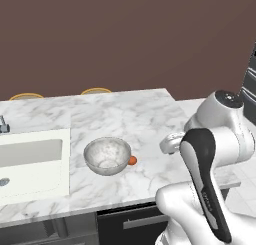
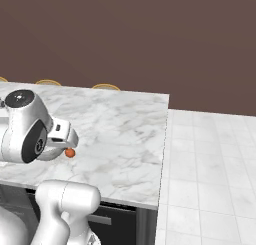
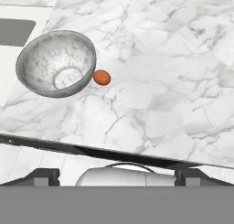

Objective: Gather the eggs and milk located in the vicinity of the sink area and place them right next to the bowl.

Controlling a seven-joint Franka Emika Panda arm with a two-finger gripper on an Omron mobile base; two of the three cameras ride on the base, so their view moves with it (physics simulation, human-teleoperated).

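Observation:
The grey-silver bowl (image 1: 107, 155) (image 3: 36, 58) stands on the marble counter just right of the off-white sink (image 1: 66, 164) (image 3: 9, 58). My gripper (image 3: 118, 175) is open with nothing between its dark fingertips (image 3: 43, 175). It hovers in front of the counter's front edge, to the right of the bowl, and the white hand (image 1: 171, 143) (image 2: 62, 133) looks toward the bowl. One egg is in view; the milk is out of view.
A small bright orange egg (image 1: 132, 160) (image 2: 70, 152) (image 3: 101, 77) lies against the bowl's right side. A grey faucet (image 1: 4, 124) rises behind the sink. Two yellow chair backs (image 1: 96, 90) peek over the far counter edge. Tiled floor (image 2: 210, 164) lies to the right.

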